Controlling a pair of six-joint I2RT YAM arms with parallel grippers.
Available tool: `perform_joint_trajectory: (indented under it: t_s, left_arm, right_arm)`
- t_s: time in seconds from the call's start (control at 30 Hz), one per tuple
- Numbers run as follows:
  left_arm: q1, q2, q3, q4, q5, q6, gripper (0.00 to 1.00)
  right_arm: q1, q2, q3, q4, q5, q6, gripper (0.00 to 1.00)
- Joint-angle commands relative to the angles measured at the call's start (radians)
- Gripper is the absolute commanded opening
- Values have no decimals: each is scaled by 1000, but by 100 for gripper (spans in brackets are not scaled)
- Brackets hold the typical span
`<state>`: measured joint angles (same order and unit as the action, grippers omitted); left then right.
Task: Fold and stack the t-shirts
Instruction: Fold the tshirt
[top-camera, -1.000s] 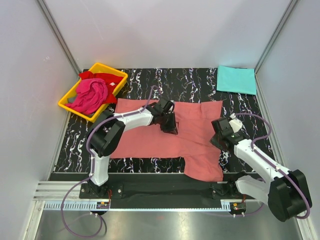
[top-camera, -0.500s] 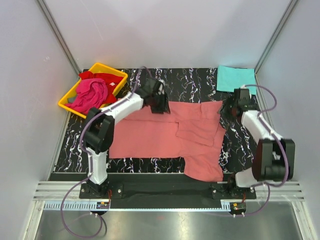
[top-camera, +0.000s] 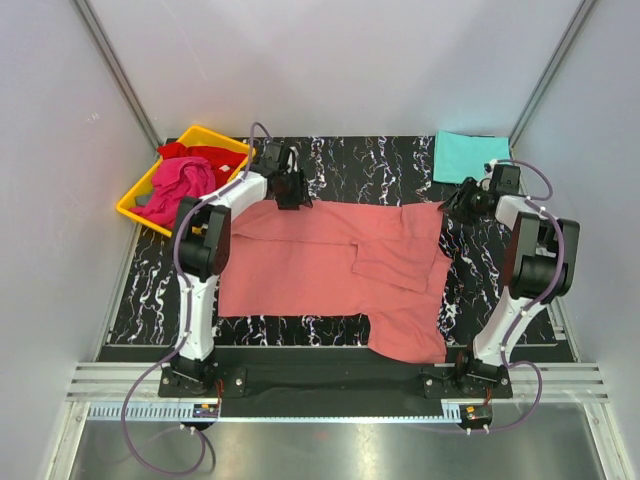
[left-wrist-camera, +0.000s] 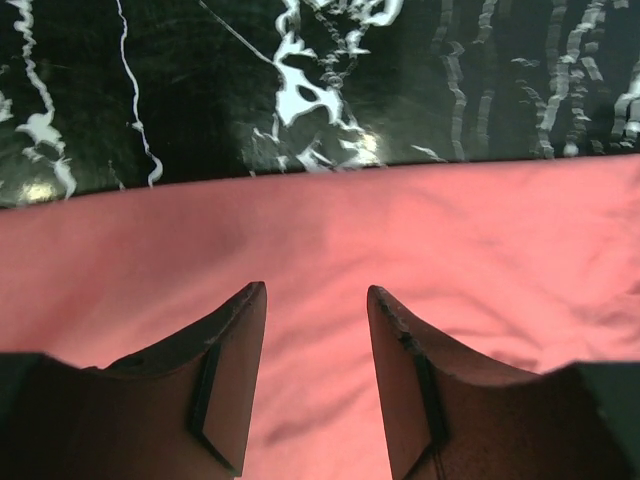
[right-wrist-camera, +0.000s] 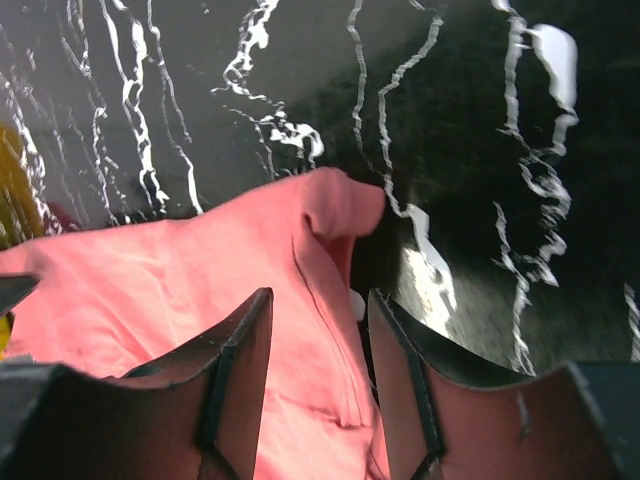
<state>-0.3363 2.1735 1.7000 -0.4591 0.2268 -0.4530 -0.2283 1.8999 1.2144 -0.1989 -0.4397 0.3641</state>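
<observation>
A salmon-pink t-shirt (top-camera: 320, 265) lies spread across the black marbled mat, with a flap folded over its right half (top-camera: 395, 262). My left gripper (top-camera: 290, 190) hovers over the shirt's far edge, and in the left wrist view its jaws (left-wrist-camera: 316, 300) stand open above the pink cloth (left-wrist-camera: 330, 250). My right gripper (top-camera: 462, 200) is at the shirt's far right corner, open, with the curled corner (right-wrist-camera: 340, 205) just ahead of its fingertips (right-wrist-camera: 318, 300). A turquoise t-shirt (top-camera: 472, 158) lies folded at the back right. The magenta t-shirt (top-camera: 180, 188) and the red one (top-camera: 212, 156) are bunched in the tray.
The yellow plastic tray (top-camera: 225, 139) stands at the back left, just left of my left gripper. White walls with metal posts close in the mat (top-camera: 380, 160) on three sides. The arm bases sit on a rail at the near edge.
Both arms swung from the shirt's middle out to its far edge. Both grippers opened, and the flap they carried now lies on the shirt's right half.
</observation>
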Motion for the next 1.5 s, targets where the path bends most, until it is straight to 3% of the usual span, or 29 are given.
perform_joint_trajectory:
  t_s: [0.0,0.13,0.23,0.27,0.3,0.43,0.63,0.77,0.9,1.0,1.07,1.13,1.2,1.23,1.37,1.47]
  left_arm:
    - [16,45,76,48,48,-1,50]
    - [20,83,111,47,29,5,50]
    - [23,111,121,34,14,11,50]
    - [25,117,121,30,9,11,50]
    - [25,126,119,28,-7,13,50]
    - [29,161,128,-38,-79,-4,50]
    - [57,203,162,-108,-135,-38,50]
    - [68,212,171,-99,-101,-38,50]
    - [68,181,138,-11,22,-58,50]
    - [71,149,122,66,188,-104,51]
    - [72,126,119,121,230,-131,52]
    - [77,91,128,158,270,-167,54]
    - [80,65,147,157,290,-180,54]
    - [80,54,168,145,290,-179,55]
    - [82,5,216,35,232,-124,56]
    - [82,-52,222,-127,96,-30,55]
  right_arm:
    - [4,37,57,61,-90,-40,51]
    - [1,113,108,59,-114,-59,50]
    - [-2,146,129,70,-131,-45,42]
    - [-5,148,131,75,-133,-36,38]
    - [-14,146,129,85,-122,-30,27]
    - [-61,151,131,62,-56,19,0]
    - [-149,133,25,266,-163,150,0]
    - [-166,152,2,328,-234,196,11]
    - [-166,169,-1,386,-278,234,9]
    - [-166,182,30,374,-287,234,9]
    - [-166,186,65,346,-280,231,22]
    - [-166,194,103,313,-242,226,25]
    - [-166,209,144,244,-202,211,17]
    - [-166,232,198,216,-194,199,7]
    - [-166,272,290,119,-166,170,0]
    - [-160,232,307,43,-134,165,4]
